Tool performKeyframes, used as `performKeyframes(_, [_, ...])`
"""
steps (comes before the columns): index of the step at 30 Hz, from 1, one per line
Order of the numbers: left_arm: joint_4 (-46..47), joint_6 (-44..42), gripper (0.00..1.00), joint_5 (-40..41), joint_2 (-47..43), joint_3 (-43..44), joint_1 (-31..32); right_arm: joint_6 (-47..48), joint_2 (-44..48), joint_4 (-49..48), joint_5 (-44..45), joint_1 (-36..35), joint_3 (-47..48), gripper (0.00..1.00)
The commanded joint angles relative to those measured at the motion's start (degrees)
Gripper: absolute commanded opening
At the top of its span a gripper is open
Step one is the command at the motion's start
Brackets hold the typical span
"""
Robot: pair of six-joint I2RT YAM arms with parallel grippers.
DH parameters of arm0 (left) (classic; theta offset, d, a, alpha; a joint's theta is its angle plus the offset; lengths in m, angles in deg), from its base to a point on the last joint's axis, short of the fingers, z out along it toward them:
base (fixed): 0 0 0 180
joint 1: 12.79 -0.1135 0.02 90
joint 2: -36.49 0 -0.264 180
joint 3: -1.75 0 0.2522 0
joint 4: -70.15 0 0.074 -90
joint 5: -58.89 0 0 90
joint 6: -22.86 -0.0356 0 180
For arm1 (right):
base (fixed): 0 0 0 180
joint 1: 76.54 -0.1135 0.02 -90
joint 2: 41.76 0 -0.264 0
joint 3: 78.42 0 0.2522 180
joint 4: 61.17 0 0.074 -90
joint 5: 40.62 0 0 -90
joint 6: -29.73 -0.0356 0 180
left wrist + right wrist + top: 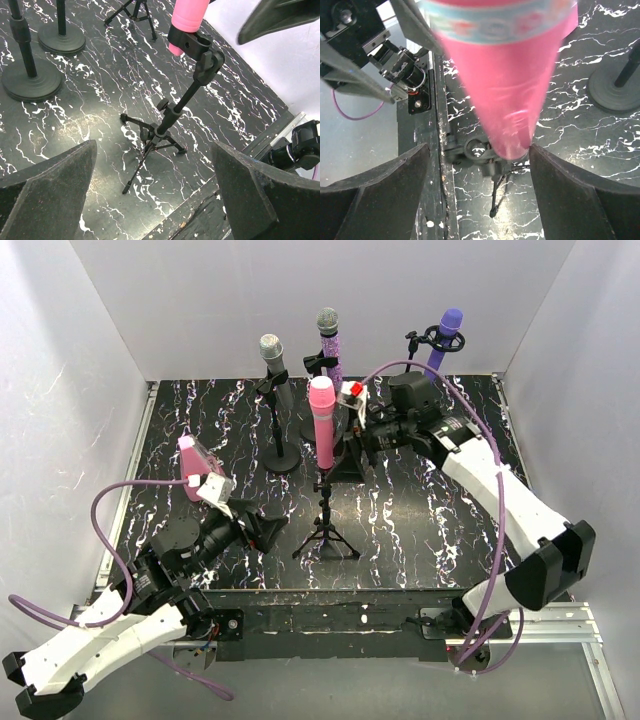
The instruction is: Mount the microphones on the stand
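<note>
A plain pink microphone (321,410) stands upright in the clip of a small tripod stand (324,525) mid-table. My right gripper (347,445) is open around its lower body; in the right wrist view the pink microphone (505,80) hangs between the spread fingers, close to the right fingertip (540,160), above the stand's clip (480,152). A silver-grey microphone (272,350), a glittery one (328,330) and a purple one (448,325) sit on stands at the back. Left of the tripod, well above the table, my left gripper (258,530) is open and empty, facing the tripod stand (160,132).
A pink wedge-shaped object (190,465) lies at the left of the table. Two round stand bases (283,460) (312,430) are behind the tripod. White walls enclose three sides. The table's front edge (330,595) runs just ahead of the arm bases.
</note>
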Motion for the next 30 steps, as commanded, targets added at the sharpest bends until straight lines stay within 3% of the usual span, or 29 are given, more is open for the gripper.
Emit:
performKeyframes(1, [-1.69, -0.49, 0.98, 1.48, -0.78, 1.7, -0.15, 3.39, 6.21, 1.91, -4.63, 2.11, -1.0, 0.88])
performKeyframes(19, [-2.22, -1.9, 0.98, 1.74, -0.08, 2.93, -0.15, 9.37, 15.27, 4.9, -13.08, 12.56, -10.06, 0.9])
performKeyframes(30, [-2.92, 2.4, 0.98, 8.76, 2.73, 0.65, -0.15, 14.11, 25.9, 7.62, -10.44, 28.11, -17.88, 0.9])
